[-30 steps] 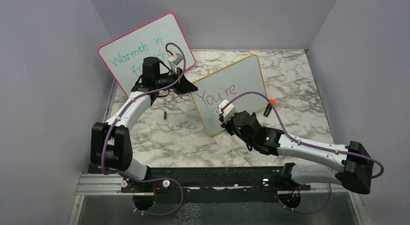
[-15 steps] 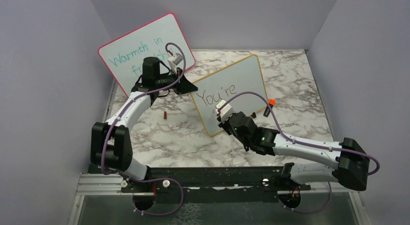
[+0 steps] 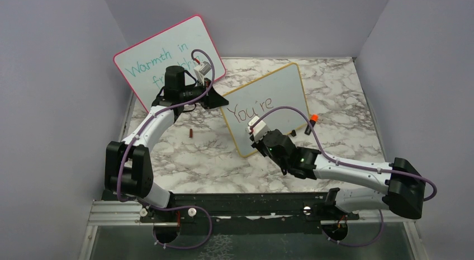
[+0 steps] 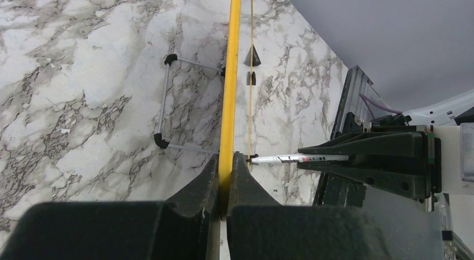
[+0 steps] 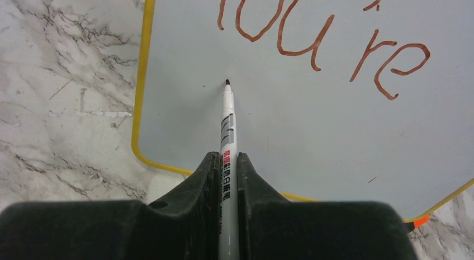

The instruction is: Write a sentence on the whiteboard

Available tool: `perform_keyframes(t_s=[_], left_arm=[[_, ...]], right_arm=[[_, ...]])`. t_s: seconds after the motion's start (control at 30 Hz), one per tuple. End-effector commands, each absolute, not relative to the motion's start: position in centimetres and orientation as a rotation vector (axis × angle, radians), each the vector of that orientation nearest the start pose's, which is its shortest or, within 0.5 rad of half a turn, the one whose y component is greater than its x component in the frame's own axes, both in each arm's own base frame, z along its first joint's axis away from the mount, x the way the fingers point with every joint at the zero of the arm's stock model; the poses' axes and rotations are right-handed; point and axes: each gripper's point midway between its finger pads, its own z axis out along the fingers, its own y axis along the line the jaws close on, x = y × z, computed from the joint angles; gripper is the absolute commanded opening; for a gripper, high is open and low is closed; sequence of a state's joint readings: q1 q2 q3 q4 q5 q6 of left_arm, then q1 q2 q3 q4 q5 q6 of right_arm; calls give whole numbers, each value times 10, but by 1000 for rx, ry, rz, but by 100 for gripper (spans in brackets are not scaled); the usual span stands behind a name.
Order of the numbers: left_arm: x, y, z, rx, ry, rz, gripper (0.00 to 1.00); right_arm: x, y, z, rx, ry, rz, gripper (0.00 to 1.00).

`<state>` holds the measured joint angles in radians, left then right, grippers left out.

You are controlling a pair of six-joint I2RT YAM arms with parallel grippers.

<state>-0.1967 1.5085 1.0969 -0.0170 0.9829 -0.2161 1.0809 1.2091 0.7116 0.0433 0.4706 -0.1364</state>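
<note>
- Progress check: only the first word of the sentence (image 5: pixel 324 42), "You're", is on the whiteboard (image 3: pixel 279 89), along its top line. Everything below that word is blank, so I'd call this an early stage with most of the writing left.
- The whiteboard itself stands propped at a tilt on the marble table (image 3: pixel 346 103). A pink-framed board (image 3: pixel 162 53) leans against the wall behind its upper left corner.
- Your left gripper (image 4: pixel 226 159) is clamped tight on the whiteboard's yellow frame at that upper left corner. It looks like it's just there to steady the board.
- Your right gripper (image 5: pixel 226 156) is clenched on the marker (image 5: pixel 226 131). The tip sits under the "Y" of "You're", near the whiteboard's left frame. I can't tell whether it's touching the surface or just off it.
- Room-wise, you've got loads of blank board to the right of the tip and a fair strip below it. The left frame is close though, so I'd run the stroke rightward from here.
- The whiteboard's bottom frame isn't far under the tip either, so watch your letter height.
- Loose bits: an orange-capped pen (image 3: pixel 311 123) lies just off the whiteboard's right edge, and a small red piece (image 3: pixel 191 132) lies off its left edge. Neither looks to be in your way.
</note>
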Motion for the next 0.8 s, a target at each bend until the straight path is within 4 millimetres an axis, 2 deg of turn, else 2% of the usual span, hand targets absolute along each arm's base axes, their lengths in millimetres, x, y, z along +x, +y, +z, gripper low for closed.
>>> perform_keyframes(t_s=[0.0, 0.43, 0.77], left_arm=[[340, -216, 179, 592, 2052, -1213, 0], [339, -216, 180, 594, 2051, -1215, 0], [339, -216, 180, 595, 2049, -1215, 0]], right_arm=[[246, 289, 173, -864, 1732, 165, 1], [246, 301, 173, -910, 1712, 191, 1], [234, 299, 159, -1006, 1754, 206, 1]])
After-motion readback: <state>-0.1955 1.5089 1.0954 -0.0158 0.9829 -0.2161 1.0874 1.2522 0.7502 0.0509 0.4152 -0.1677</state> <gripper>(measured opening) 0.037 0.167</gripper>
